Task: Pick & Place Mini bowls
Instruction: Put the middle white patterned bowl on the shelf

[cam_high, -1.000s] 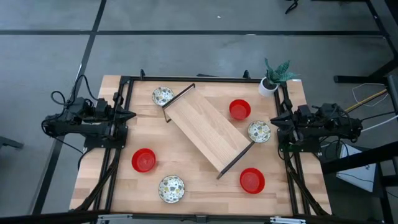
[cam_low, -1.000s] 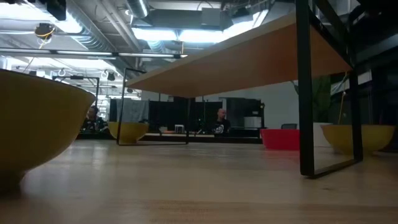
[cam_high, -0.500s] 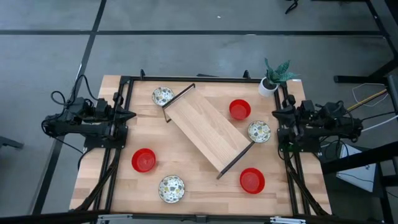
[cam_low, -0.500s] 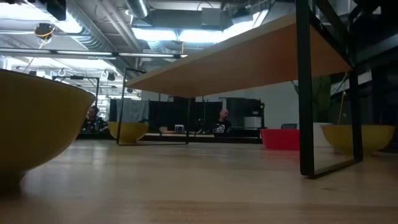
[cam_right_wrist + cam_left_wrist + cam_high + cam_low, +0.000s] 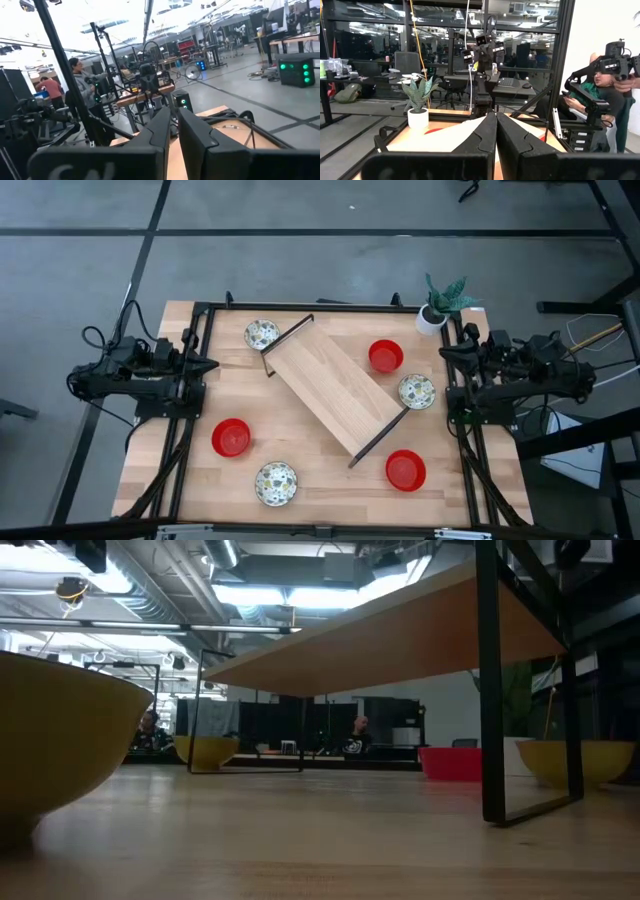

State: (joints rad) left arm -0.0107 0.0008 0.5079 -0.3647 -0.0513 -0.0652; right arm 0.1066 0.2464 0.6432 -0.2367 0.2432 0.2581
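Note:
Six mini bowls rest on their bases on the wooden table. The three red ones are at the far right, near left and near right. The three speckled ones are at the far left, right and near the front edge. My left gripper waits shut at the table's left edge, pointing level over it. My right gripper hovers at the right edge, above and beyond the speckled bowl there. Its fingers stand a narrow gap apart with nothing between them.
A wooden shelf on thin black legs stands slantwise across the table's middle, between the bowls. A white pot with a green plant sits at the far right corner, close to my right arm. People stand in the room beyond the table.
My right gripper has risen at the table's right edge and its wrist has turned a little; the fingers keep the same narrow gap. The bowls and the shelf have kept their places.

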